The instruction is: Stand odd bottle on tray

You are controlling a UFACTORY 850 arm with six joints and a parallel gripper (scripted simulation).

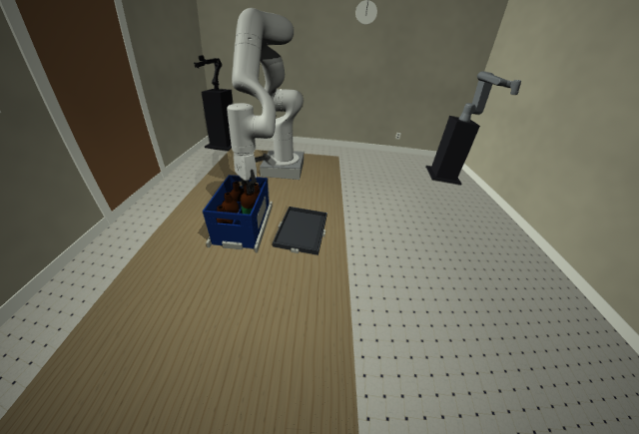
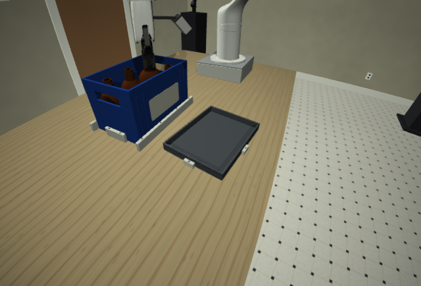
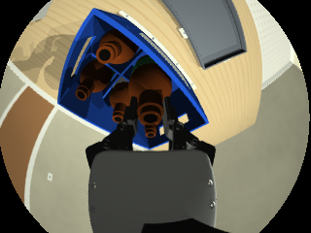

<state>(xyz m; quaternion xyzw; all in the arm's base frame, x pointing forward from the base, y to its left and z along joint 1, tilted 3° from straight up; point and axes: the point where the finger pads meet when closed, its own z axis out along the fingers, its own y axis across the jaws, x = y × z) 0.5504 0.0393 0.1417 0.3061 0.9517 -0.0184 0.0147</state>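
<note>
A blue crate [image 2: 135,97] stands on the wooden floor strip and holds several brown bottles; it also shows in the top view [image 1: 236,211] and the wrist view [image 3: 123,78]. My gripper [image 2: 147,56] reaches straight down into the crate and is shut on the neck of one brown bottle [image 2: 149,72] in a cell by the crate's wall nearest the tray. The wrist view shows that neck [image 3: 151,109] between the fingers. The bottle is raised a little in its cell. A dark grey tray [image 2: 212,140] lies empty to the right of the crate; it also shows in the top view [image 1: 300,229].
White stop blocks sit against the crate and the tray. The arm's base block [image 2: 225,67] stands behind the tray. Two black pedestals with small arms [image 1: 453,146] stand near the walls. A tiled floor lies to the right of the wooden strip.
</note>
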